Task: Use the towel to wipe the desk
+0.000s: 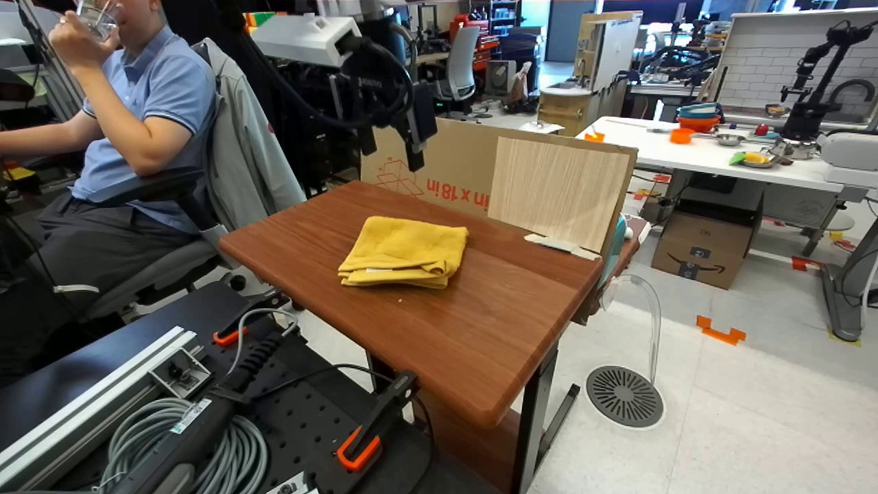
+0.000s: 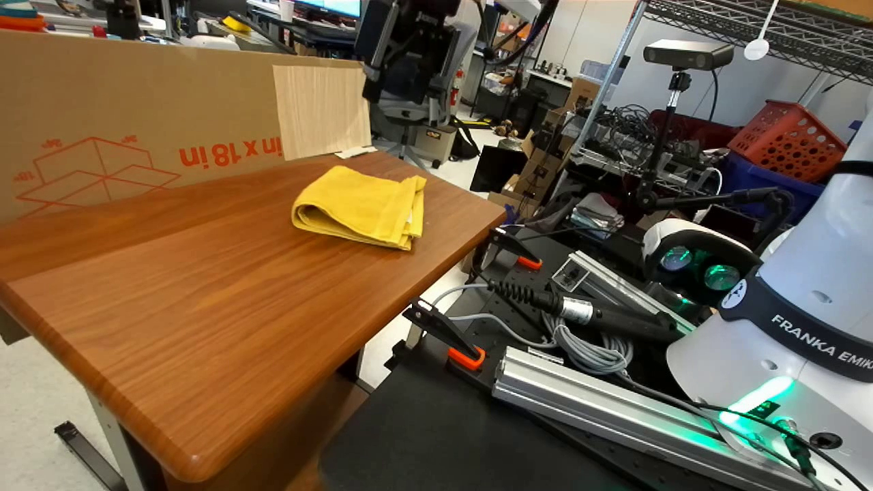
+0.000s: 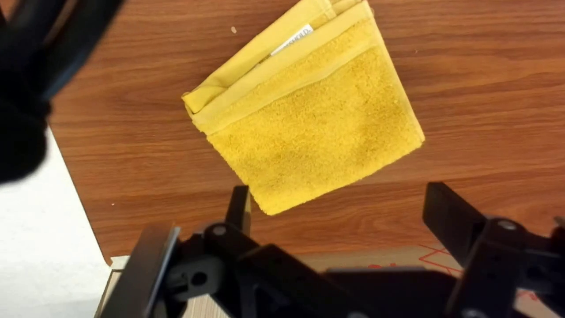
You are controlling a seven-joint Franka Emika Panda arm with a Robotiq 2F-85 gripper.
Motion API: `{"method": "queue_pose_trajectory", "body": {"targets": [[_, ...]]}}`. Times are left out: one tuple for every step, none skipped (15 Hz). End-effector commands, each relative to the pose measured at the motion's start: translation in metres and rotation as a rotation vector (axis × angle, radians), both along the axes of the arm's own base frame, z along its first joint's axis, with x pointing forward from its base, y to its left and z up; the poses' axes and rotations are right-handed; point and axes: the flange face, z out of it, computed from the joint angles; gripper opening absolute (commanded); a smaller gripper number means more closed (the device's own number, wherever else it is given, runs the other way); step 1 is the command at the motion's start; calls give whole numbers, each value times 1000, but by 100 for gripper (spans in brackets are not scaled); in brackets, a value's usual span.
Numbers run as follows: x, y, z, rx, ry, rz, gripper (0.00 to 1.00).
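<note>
Yellow towel (image 1: 405,250) on desk (image 1: 494,329), stacked bowls (image 1: 698,119).

Pale tiles cover the floor (image 1: 748,412), brightly lit, with orange tape (image 1: 720,333) stuck on it near a round slotted grate (image 1: 625,396). In an exterior view, a white workbench (image 1: 727,165) has a white brick-patterned panel (image 1: 754,82) behind it and a cardboard box (image 1: 727,240) below; a gray office chair (image 1: 461,62) stands farther back. Wire shelving (image 2: 794,42) rises before a whitish wall (image 2: 597,31) in an exterior view, where a monitor (image 2: 334,7) glows in the background.
</note>
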Motion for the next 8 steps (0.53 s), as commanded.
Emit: {"method": "queue_pose_trajectory", "body": {"targets": [[25,16,-37,-81,15,-13,100],[28,21,-45,-103,28,-6,100],[31,23,-49,-130,37,-3,100],[30,24,-48,-146,38,11,100],[20,18,-48,-113,50,6,100],[21,19,-52,-116,56,6,100],[21,19,-53,-116,58,5,100],[21,18,-52,-116,58,4,100]]}}
